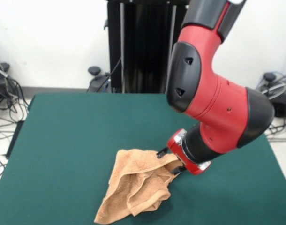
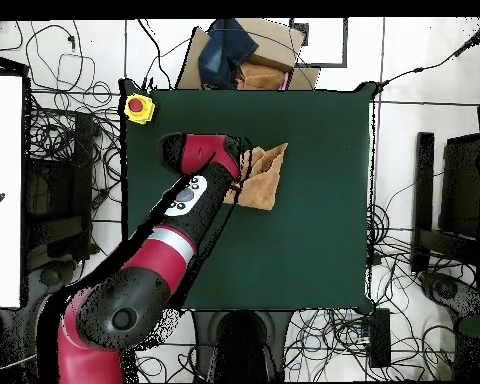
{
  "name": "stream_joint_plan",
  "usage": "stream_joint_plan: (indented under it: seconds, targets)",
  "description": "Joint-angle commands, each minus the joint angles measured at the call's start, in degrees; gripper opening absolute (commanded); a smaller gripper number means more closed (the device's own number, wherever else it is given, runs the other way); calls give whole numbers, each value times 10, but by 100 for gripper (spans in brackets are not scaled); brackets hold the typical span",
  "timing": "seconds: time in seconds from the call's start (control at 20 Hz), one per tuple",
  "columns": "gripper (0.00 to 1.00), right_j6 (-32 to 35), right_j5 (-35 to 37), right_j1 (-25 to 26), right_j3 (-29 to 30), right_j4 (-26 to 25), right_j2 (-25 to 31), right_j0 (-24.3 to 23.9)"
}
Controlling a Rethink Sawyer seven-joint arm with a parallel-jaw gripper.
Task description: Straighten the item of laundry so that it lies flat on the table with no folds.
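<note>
The light orange-tan towel [image 1: 136, 185] lies crumpled and folded over itself near the front of the dark green table [image 1: 77, 140], about midway across. My gripper [image 1: 170, 161] is at the towel's upper right edge and is shut on that edge; the folds run down and left from it. The red wrist doesn't hide the gripper's body in the front view. In the overhead view the towel [image 2: 265, 176] lies in the table's [image 2: 314, 240] upper middle, with the gripper [image 2: 241, 182] at its left edge under the arm. No white tag shows.
A yellow box with a red button [image 2: 138, 107] sits at the table's corner in the overhead view. A cardboard box with dark cloth [image 2: 242, 55] stands just beyond the table's edge. Cables lie on the floor all round.
</note>
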Motion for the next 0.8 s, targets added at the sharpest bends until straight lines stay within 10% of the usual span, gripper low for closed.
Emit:
stream_joint_plan:
  seconds: [0.05, 0.8]
  targets:
    - [100, 49, -6, 50, 15, -31, 77, -10]
    - [100, 42, -8, 70, -12, -26, 94, -17]
